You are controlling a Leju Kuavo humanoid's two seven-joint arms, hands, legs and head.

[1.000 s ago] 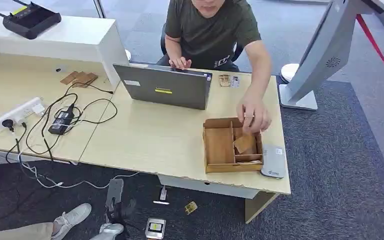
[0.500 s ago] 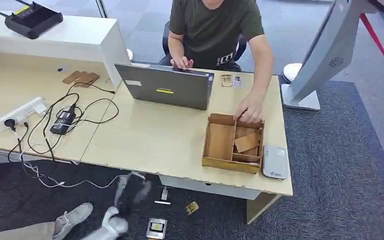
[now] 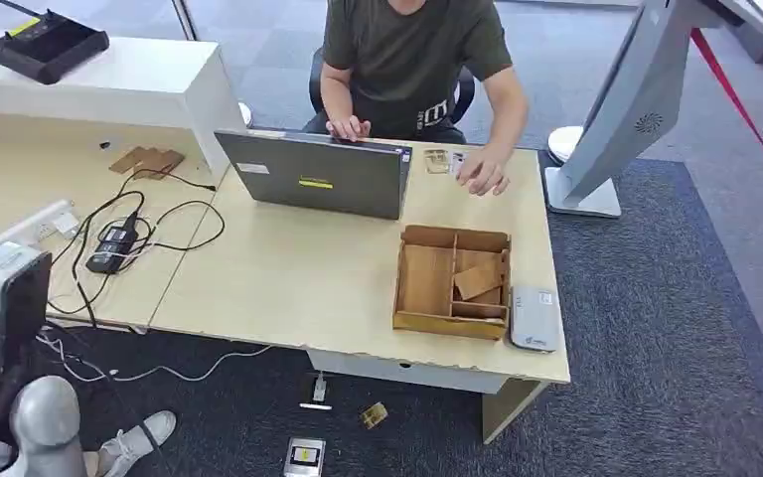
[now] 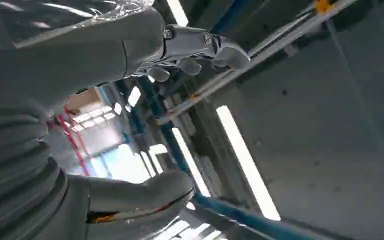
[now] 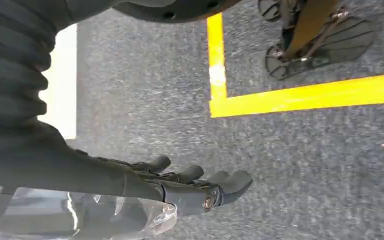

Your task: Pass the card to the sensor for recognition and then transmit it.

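Left wrist view shows the left hand (image 4: 180, 50) raised toward the ceiling lights, fingers apart and empty; a second ago it hung low by the floor. The right hand (image 5: 190, 187) hangs over carpet, apparently also empty. The card (image 3: 477, 282) lies in the wooden tray (image 3: 424, 322), the person's hand (image 3: 484, 175) now withdrawn, so picking can begin.

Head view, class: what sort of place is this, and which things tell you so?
Probably an office reception or service desk. A person sits at a laptop on a light wooden desk, a white kiosk stand stands beside it on grey carpet, and a card reader lies by a wooden tray.
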